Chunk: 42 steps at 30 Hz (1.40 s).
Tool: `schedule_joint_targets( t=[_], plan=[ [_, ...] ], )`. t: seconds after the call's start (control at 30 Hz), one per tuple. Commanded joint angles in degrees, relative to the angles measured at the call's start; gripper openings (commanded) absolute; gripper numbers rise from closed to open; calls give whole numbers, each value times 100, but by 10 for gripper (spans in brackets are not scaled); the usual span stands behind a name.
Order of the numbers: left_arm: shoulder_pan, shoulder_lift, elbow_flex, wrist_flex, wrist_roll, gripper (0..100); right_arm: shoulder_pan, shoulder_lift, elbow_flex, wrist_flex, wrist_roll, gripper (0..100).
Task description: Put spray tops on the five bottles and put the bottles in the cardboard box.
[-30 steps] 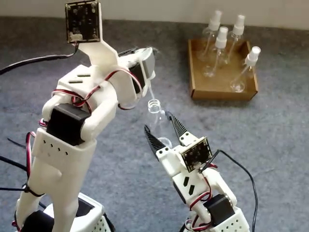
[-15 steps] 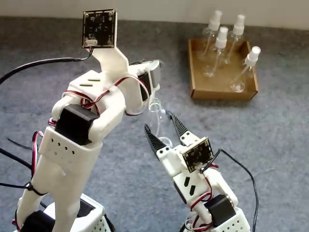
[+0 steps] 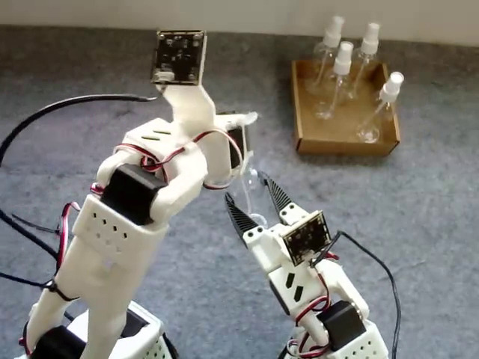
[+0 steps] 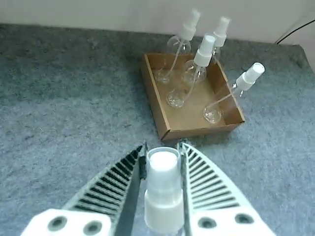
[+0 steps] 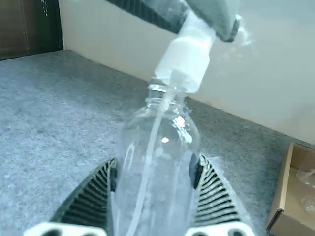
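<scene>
Bottle (image 5: 157, 142) gripped in right hand (image 5: 155, 167), spray top (image 4: 162, 191) (tube in neck) pinched in left hand (image 4: 162, 147) above.

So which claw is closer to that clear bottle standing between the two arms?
Right. The right claw grips the bottle around its body, both sides touching it. The left claw is above the bottle's neck, holding the spray top whose tube dips into the bottle.
</scene>
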Motion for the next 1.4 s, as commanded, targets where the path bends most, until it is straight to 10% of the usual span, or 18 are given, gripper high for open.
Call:
schedule_joint_targets(
  t=[0.0,0.47,1.37],
  plan=[
    [215,-75,31,62,26,4,268,-48,-760,-154,-53,5],
    [207,-1798,1543,-141,-580,4,409,2580,-2290,-136,-853,5],
    [215,-1147,804,-352,-1257,4,-286,180,-1174,251,387,5]
  ],
)
